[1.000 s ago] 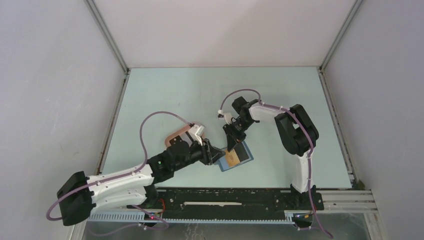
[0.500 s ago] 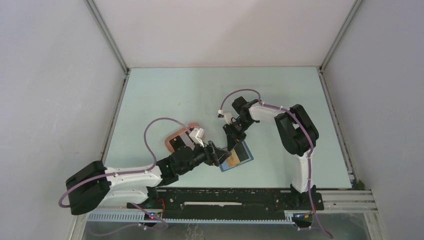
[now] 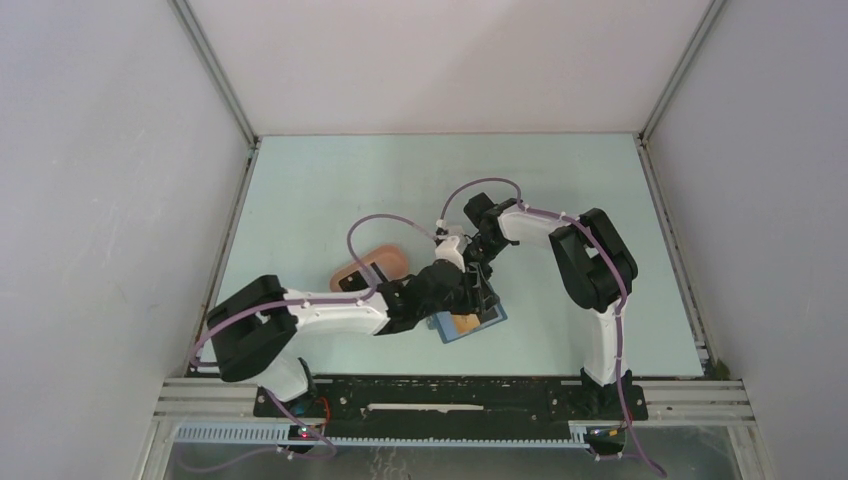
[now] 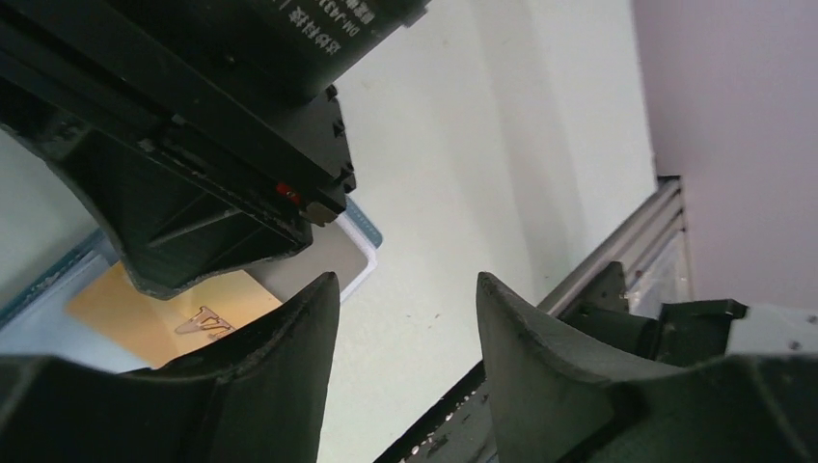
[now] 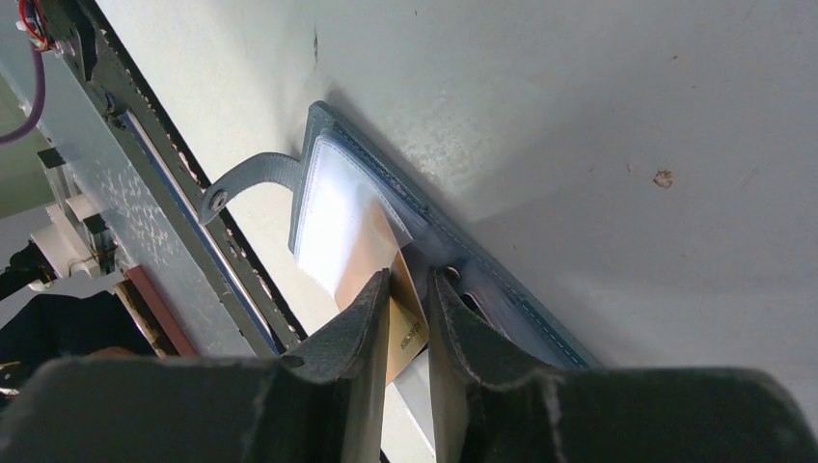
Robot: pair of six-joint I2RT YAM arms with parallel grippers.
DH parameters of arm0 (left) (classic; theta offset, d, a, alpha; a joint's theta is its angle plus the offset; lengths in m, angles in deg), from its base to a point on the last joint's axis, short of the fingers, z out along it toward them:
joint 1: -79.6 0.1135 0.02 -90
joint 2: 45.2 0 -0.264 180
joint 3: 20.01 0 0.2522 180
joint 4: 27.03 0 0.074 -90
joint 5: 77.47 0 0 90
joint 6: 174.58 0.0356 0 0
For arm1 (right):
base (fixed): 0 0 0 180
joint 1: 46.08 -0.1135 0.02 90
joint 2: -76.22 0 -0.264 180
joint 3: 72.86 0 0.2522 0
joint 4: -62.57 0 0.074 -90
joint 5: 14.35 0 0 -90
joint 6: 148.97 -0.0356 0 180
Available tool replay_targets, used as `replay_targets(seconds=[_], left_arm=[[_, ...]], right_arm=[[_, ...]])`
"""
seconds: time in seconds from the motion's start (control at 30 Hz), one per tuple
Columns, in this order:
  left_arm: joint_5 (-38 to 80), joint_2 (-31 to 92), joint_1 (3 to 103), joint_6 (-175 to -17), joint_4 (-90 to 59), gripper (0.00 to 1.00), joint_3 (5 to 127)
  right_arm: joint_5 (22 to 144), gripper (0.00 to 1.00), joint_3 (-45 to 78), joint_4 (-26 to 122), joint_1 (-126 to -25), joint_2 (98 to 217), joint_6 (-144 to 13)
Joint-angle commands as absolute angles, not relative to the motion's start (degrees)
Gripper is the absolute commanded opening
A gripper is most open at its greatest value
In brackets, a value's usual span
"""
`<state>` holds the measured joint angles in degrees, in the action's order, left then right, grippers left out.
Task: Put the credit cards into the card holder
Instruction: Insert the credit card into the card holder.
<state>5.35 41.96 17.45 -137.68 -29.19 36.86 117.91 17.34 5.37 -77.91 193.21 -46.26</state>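
Note:
The blue card holder (image 3: 487, 321) lies open near the table's front, its tab (image 5: 251, 178) pointing to the rail. My right gripper (image 5: 410, 275) is shut on the tan-orange credit card (image 5: 409, 326), whose far edge sits at a pocket of the card holder (image 5: 405, 193). In the top view the right gripper (image 3: 481, 272) stands just above the holder. My left gripper (image 4: 405, 280) is open and empty over the holder's near corner, close beside the right gripper; it shows in the top view (image 3: 474, 300). The tan card (image 4: 145, 309) lies on the holder there. A black card shows in the pink tray.
A pink oval tray (image 3: 388, 258) lies left of the holder, partly under the left arm. The black front rail (image 4: 502, 405) runs close behind the left fingers. White walls bound the table on three sides.
My left arm has stretched right and forward, bringing its open gripper from the holder's left edge to over the holder, beside the right gripper. The right gripper has stayed put with the card.

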Motion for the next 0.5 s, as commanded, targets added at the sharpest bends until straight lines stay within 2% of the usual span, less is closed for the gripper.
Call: replay_targets(seconds=[0.0, 0.17, 0.47], left_arm=[[1.8, 45.0, 16.2, -140.7, -15.8, 0.60, 44.3], [-0.9, 48.0, 15.1, -141.3, -9.4, 0.61, 49.2], [-1.9, 52.4, 14.1, -140.9, -6.6, 0.61, 54.2]], right_arm=[[118.1, 0.27, 19.0, 5.2, -77.9, 192.4, -45.4], [118.2, 0.27, 19.0, 5.3, -77.9, 192.5, -45.4], [118.2, 0.27, 19.0, 5.2, -78.0, 192.7, -45.4]])
